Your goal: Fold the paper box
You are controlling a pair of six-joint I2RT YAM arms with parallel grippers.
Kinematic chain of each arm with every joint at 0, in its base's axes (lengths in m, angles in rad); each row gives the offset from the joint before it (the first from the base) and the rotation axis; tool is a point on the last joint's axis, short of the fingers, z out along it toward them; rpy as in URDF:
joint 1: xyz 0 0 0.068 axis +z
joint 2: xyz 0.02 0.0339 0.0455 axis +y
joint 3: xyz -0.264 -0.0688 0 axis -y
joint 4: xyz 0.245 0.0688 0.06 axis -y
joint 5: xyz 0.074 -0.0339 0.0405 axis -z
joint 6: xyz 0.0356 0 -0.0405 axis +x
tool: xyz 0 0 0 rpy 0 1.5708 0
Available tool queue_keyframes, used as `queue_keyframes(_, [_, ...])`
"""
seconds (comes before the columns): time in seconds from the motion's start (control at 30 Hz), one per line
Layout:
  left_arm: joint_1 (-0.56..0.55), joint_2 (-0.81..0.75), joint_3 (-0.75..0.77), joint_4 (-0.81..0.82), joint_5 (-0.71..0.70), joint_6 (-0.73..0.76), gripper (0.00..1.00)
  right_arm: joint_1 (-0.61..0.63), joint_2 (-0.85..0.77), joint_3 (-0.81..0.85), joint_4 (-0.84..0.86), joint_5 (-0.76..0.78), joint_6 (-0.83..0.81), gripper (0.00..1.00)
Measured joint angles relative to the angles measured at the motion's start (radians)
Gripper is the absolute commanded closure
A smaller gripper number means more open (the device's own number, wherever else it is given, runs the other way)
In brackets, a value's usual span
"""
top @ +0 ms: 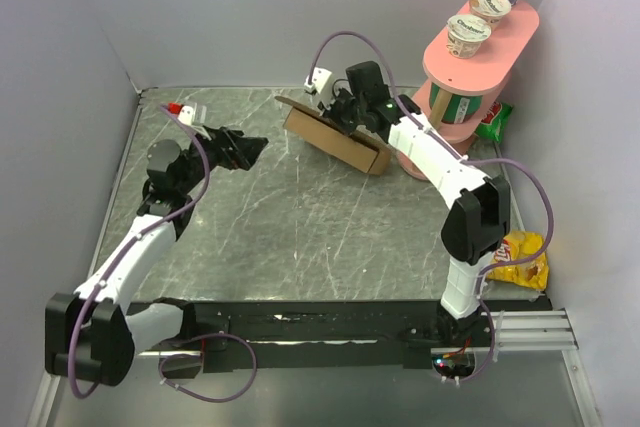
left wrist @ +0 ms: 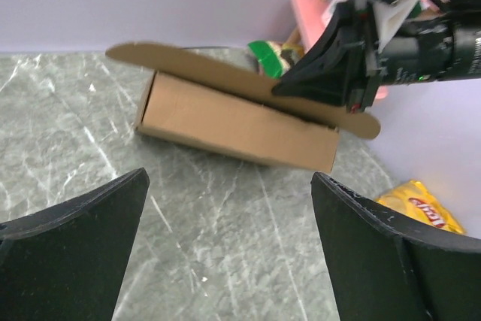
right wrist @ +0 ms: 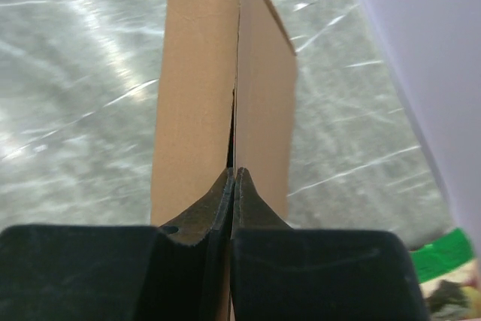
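Paper box [right wrist: 192, 80], flap [left wrist: 188, 65] edge-on between right fingers [right wrist: 199, 219]

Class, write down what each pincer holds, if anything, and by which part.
The right pincer is shut on the box, pinching the edge of its raised flap. The left pincer is open and holds nothing.

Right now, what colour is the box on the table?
Plain brown cardboard, with no print. The box shows best in the left wrist view.
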Motion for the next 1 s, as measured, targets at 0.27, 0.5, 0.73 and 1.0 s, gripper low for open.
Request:
queue_keyframes(0.27, [0.000,-0.174,-0.009,-0.101,0.022,-0.033,0.04,0.000,-0.152,-0.064,-0.119,-0.125,0.101,1.00])
queue_keyframes(0.5, [0.000,-0.322,-0.077,-0.138,0.063,-0.071,0.03,0.003,-0.309,-0.208,-0.145,-0.235,0.165,1.00])
queue_keyframes(0.73, [-0.004,-0.373,-0.357,-0.096,0.066,-0.125,0.01,0.059,-0.410,-0.426,-0.027,-0.214,0.224,1.00])
queue_keyframes(1.0, [-0.047,-0.295,-0.424,0.000,0.032,-0.142,0.02,0.161,-0.472,-0.539,0.133,-0.066,0.232,1.00])
